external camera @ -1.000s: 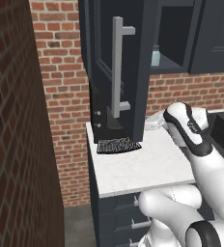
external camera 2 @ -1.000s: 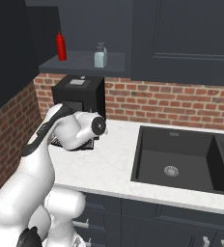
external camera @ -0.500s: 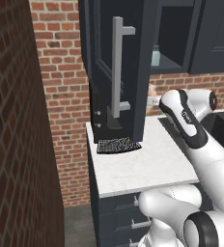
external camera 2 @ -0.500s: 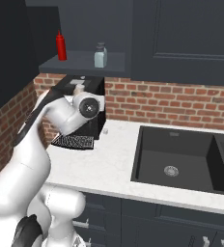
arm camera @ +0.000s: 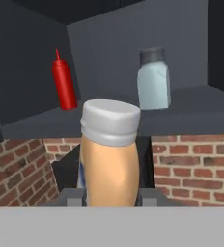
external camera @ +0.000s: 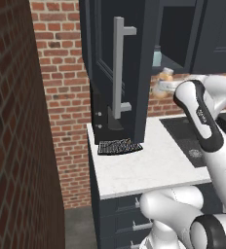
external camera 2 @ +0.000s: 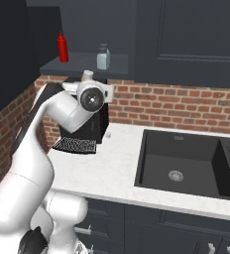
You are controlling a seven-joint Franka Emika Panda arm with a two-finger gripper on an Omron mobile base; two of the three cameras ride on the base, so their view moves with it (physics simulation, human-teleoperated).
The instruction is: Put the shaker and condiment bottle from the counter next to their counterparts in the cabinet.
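Note:
My gripper is shut on the condiment bottle, an orange-amber bottle with a whitish cap, held upright just below the cabinet shelf. From the base views the bottle hangs in my gripper high above the counter, in front of the open cabinet. On the shelf stand a red bottle to the left and a pale grey-blue shaker to the right. The navy cabinet door stands open, with its silver handle facing me.
A black appliance with a grille tray sits on the counter under the cabinet. A dark sink lies to the right. A brick wall closes the left side.
The arm has lifted the orange bottle from near counter height up to just under the cabinet shelf. The gripper has stayed shut on it.

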